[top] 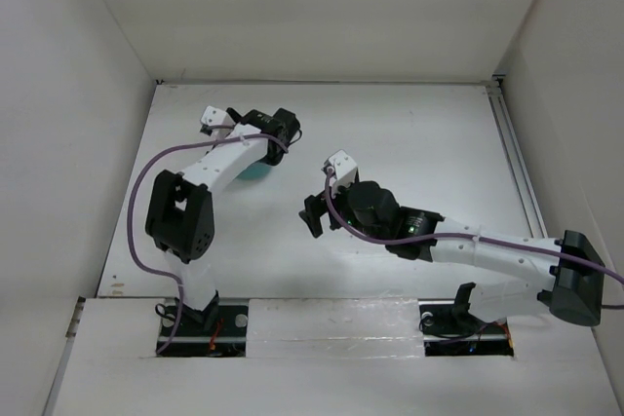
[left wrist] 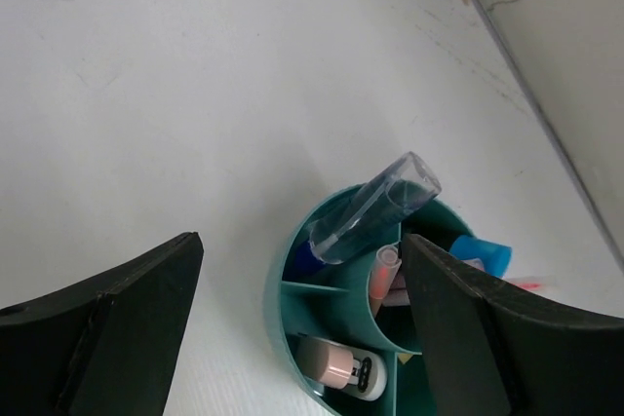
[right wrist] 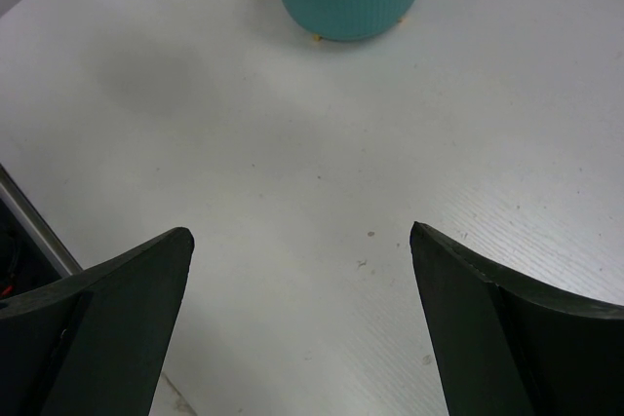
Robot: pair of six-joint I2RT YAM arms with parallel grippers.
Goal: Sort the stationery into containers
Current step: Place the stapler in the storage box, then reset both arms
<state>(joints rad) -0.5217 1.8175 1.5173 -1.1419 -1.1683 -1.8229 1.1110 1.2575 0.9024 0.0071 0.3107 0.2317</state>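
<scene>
We see the round teal plastic organiser cup [left wrist: 289,284] standing upright on the matte white surface [left wrist: 195,94], toward the far left of the scene and partly hidden under the left arm in the top view. Thin inner dividers split the cup into compartments around a centre tube, and its outer wall looks faintly ribbed in the right wrist view. A clear-barrelled marker [left wrist: 375,209] leans out of the far compartment, its transparent tube tilted up past the rim. A blue-capped marker [left wrist: 483,252] pokes out on the right side. A thin pink-red pen [left wrist: 383,275] stands near the centre tube, though we cannot tell whether it sits inside it. In the near compartment lies a stubby piece with a smooth pale pink cap [left wrist: 336,365], and a small tan block [left wrist: 404,359] rests just across a divider from it. The left end effector [left wrist: 297,245] hangs over the cup with its flat black fingers spread wide, released and grasping nothing. Its right finger overlaps the cup's rim in the left wrist view, and we cannot tell whether they touch. The right end effector [right wrist: 299,233] sits near the middle of the surface, well apart from the cup, equally released, with only bare, faintly grained white surface between its dark wedge-shaped fingers. A tiny tan speck [right wrist: 315,38] lies on the surface just beside the cup's foot.
</scene>
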